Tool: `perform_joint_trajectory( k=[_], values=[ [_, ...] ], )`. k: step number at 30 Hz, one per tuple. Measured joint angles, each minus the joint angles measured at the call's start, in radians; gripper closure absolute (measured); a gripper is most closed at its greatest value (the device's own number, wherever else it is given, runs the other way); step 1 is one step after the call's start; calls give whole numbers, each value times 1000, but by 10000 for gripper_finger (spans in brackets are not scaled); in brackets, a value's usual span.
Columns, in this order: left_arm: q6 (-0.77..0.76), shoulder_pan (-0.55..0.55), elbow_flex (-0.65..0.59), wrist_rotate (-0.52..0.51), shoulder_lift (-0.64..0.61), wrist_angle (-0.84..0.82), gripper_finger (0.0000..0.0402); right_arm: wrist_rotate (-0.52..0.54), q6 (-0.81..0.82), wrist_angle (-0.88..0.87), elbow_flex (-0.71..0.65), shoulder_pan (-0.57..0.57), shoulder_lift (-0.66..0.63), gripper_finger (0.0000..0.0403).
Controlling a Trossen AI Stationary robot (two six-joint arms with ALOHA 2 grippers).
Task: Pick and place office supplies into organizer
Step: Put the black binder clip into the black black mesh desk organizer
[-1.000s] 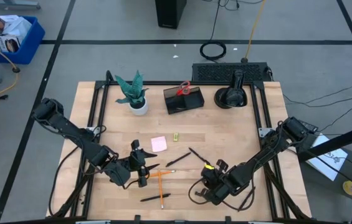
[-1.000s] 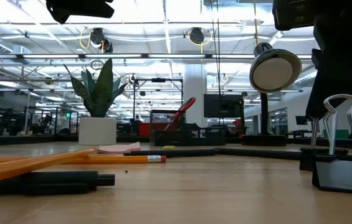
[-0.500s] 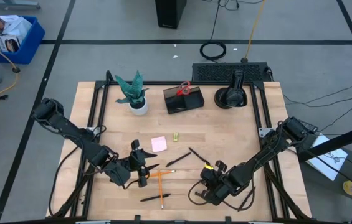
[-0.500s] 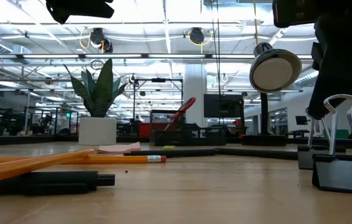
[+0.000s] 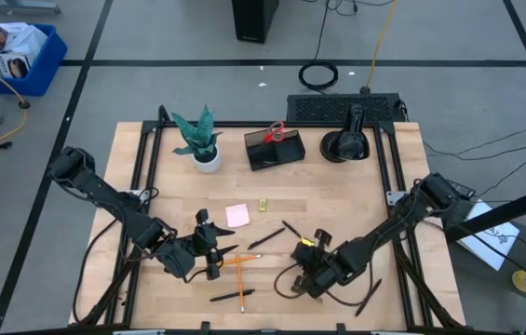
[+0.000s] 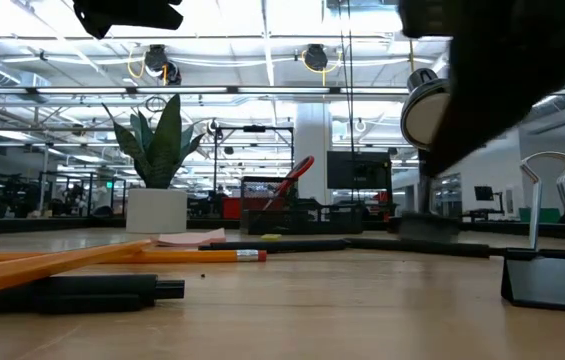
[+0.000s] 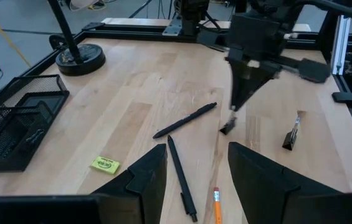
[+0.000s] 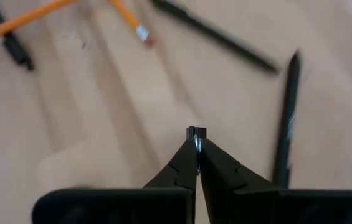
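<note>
Wooden table (image 5: 356, 200) seen from above, two dark robot arms reaching in from the left and right sides. Landmark: the organizer (image 5: 275, 150), a dark mesh box at the far middle edge.

Done so far: only the red-handled scissors (image 5: 274, 131) stand in the organizer. Everything else looks unplaced, so the task reads as early.

Left on the table, biggest first:
- Potted plant (image 5: 199, 137) to the organizer's left and a black desk lamp (image 5: 347, 141) to its right; neither is part of the job.
- Pink sticky-note pad (image 5: 237, 215), nearer than the organizer and slightly left.
- Orange pencils (image 5: 241, 262), crossed, well nearer than the organizer.
- Black pens: two (image 7: 185, 120) midway btwn organizer and near edge, one more (image 5: 231, 296) close to the near edge.
- Binder clip (image 7: 292, 132), lying near the right arm.
- Tiny yellow piece (image 5: 263, 204), just nearer than the organizer.

Right gripper (image 8: 194, 134): well nearer than the organizer and slightly right, raised off the wood, fingers pressed together on a small black clip (image 7: 228, 126) that hangs from the tips.

Left gripper (image 7: 194, 180): waits nearer and left of the organizer, by the pencils, fingers spread, holding nothing.
</note>
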Motion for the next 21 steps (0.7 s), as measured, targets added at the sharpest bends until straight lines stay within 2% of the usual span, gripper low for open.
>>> perform_joint_trajectory(
  k=[4, 9, 17, 21],
  values=[
    [0, 0, 0, 0, 0, 0, 224, 8, -92, 1, 0, -63, 0, 400],
    [0, 0, 0, 0, 0, 0, 224, 85, -210, 18, 1, -151, -8, 400],
    [-5, 0, 0, 0, 0, -13, 224, 71, -422, 192, 1, -304, -23, 400],
    [-23, 0, 0, 1, 3, -29, 224, 21, -510, 270, 1, -376, -33, 400]
  ],
)
